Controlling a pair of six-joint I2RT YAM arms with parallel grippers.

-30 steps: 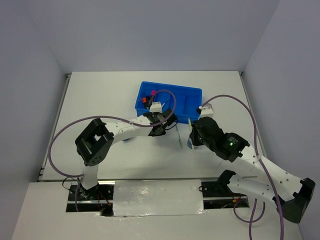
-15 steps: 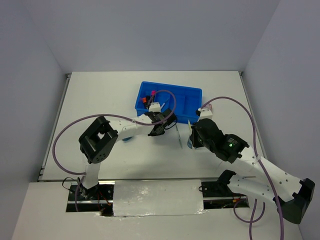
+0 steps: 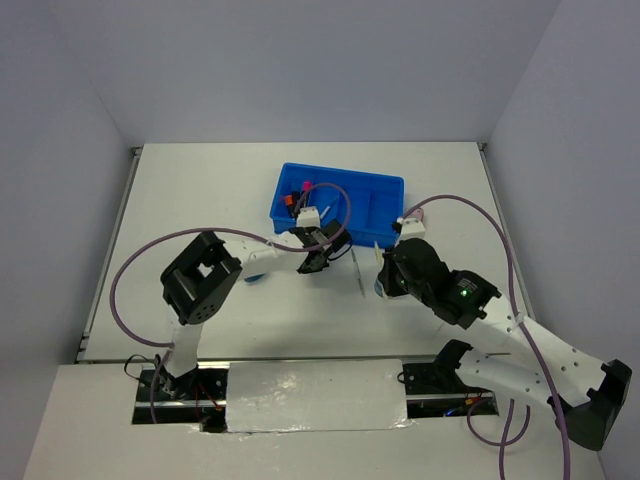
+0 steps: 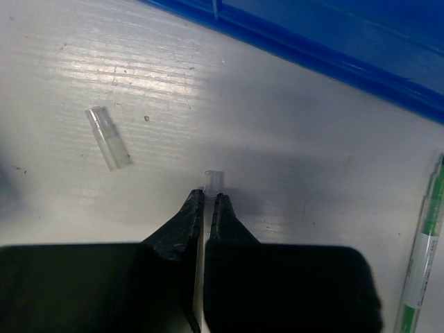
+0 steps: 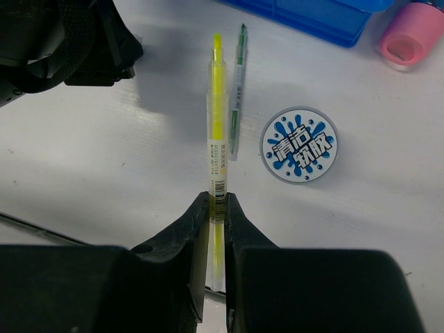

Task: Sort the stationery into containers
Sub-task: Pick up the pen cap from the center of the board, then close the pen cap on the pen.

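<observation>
Right wrist view: the right gripper (image 5: 217, 201) is closed on a yellow pen (image 5: 216, 111), clamped toward its rear end, with the tip pointing toward the blue tray (image 5: 312, 17).
Lift: the pen is off the desk (image 5: 104, 152).
Neighbours: a green pen (image 5: 238, 90) lies just beside the yellow one and nearly parallel to it. A round blue-white roll (image 5: 300, 153) lies flat to the right, and a pink tube (image 5: 409, 38) sits near the tray's wall.
Left gripper (image 4: 207, 200): closed, with a small clear cap between the fingertips. Its tips are low over the desk and the small clear cap (image 4: 216, 180) is pinched at their ends. A longer clear cap (image 4: 109, 137) lies apart to the left.
Step in hand: probably picking up the small clear cap with the left gripper while the right holds the yellow pen.
Doing it well: keep the pen raised so the green pen is not dragged along. Clear the tray's near wall, turn the pen lengthwise to a compartment, lower it and only then release.
Risk: the long free end could pivot in the grip, and the left gripper works close by.
</observation>
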